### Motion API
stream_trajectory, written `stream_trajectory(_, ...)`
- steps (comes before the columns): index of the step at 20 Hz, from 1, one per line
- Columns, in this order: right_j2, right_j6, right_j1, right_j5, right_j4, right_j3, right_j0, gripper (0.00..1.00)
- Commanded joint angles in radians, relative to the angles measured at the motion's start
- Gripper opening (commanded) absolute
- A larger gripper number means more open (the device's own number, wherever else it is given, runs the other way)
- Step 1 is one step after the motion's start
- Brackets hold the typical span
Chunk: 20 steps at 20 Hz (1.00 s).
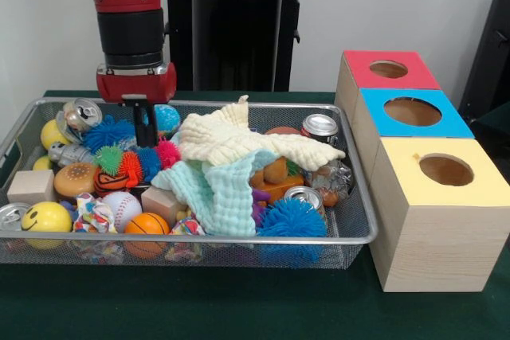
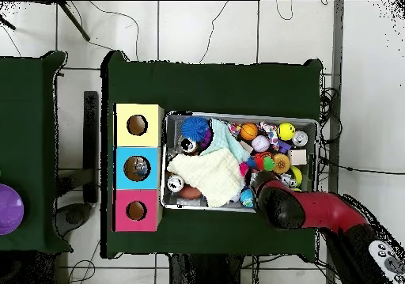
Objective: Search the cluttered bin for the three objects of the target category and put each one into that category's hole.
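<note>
Three holed boxes (image 1: pixel 414 113) waited beside the bin (image 1: pixel 355 232); the tool (image 1: pixel 144 129) reached down among toys, its grip state unclear.

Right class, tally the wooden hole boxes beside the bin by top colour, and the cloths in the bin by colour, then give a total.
Red-topped box: 1
Blue-topped box: 1
Yellow-topped box: 1
Cream cloth: 1
Mint green cloth: 1
Total: 5
</note>
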Motion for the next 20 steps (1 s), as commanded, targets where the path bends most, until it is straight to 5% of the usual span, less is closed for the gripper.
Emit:
stream_trajectory(1,0.007,0.046,0.018,-0.024,-0.018,0.046,-0.028,0.00)
stream_trajectory(11,-0.075,0.113,-0.004,-0.099,-0.035,0.064,0.049,0.00)
stream_trajectory(12,-0.081,0.110,-0.007,-0.104,-0.025,0.069,0.055,1.00)
stream_trajectory(20,-0.091,0.104,-0.010,-0.123,-0.011,0.079,0.062,1.00)
